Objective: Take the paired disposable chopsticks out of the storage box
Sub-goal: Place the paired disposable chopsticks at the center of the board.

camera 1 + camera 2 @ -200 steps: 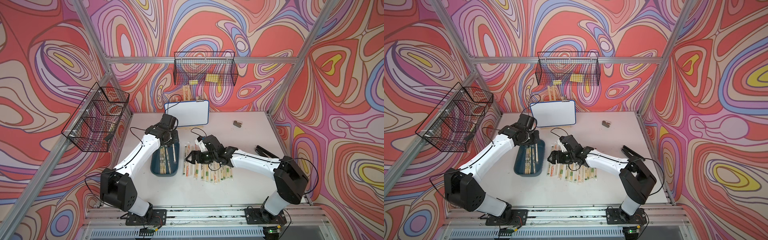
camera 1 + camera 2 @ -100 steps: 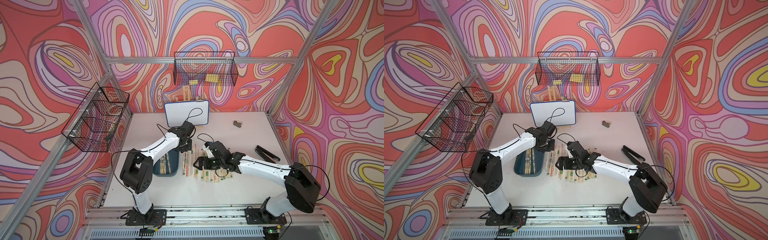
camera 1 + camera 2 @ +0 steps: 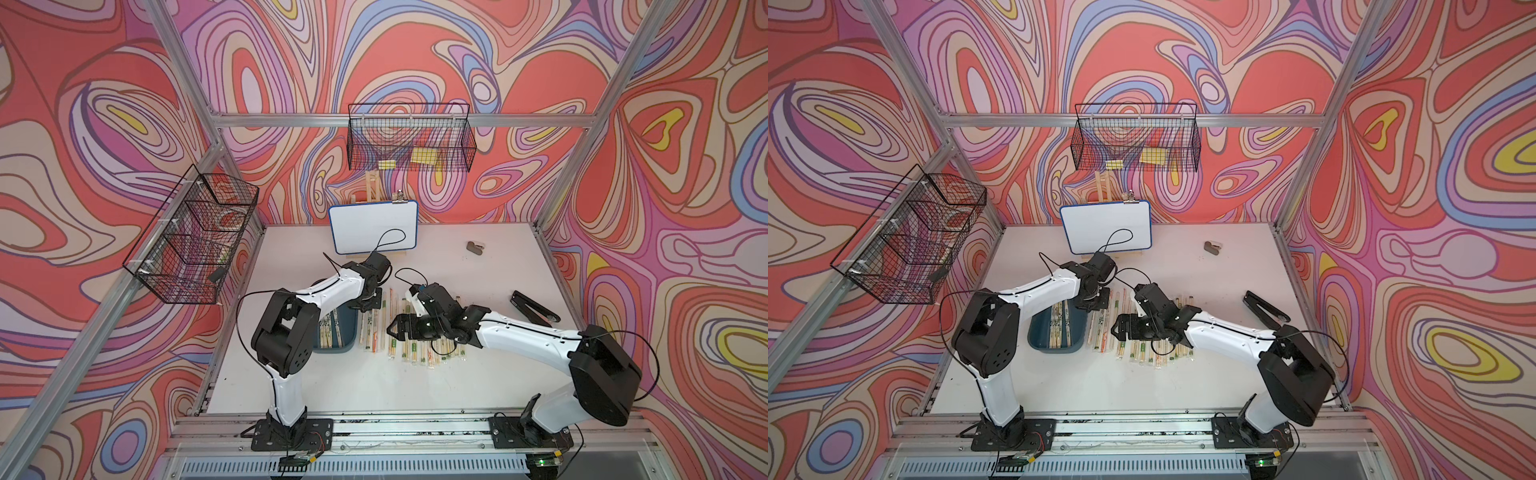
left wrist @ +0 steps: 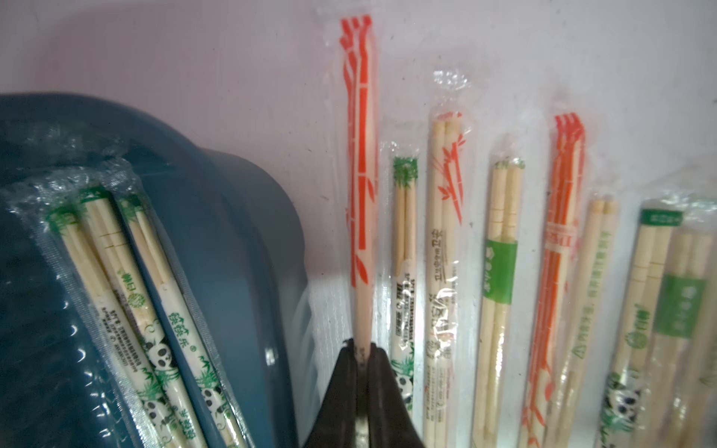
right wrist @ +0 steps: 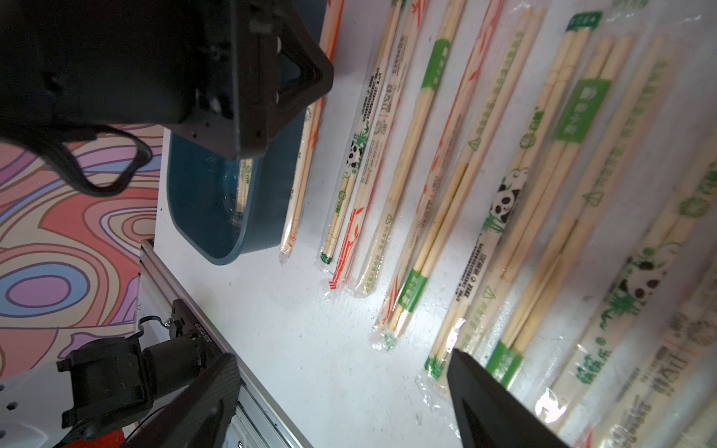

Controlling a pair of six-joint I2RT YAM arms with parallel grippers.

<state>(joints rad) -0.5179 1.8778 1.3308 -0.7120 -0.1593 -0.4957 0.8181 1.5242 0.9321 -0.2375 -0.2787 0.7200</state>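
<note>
Most of the job looks done — a long row of sleeved chopstick pairs (image 3: 415,353) already lies side by side on the table (image 3: 374,386), just beside the teal storage box (image 3: 334,348). The left fingers (image 4: 337,399) are clenched around the middle of a red-orange printed pair (image 4: 361,155). This pair stretches out over the table between the box wall and the nearest pair of the row. In the right wrist view its far tip seems to rest on the table, though I cannot tell whether the whole pair is down. So this one is out of the box but not yet let go.

The right fingers (image 5: 496,399) stand wide apart, grasping nothing, and hover over the middle of the row.

Left to do — at least three green-printed panda pairs (image 4: 147,310) lie in the box, bunched against one side, with the rest of its floor bare. Judging by this, a few more trips should empty it.
</note>
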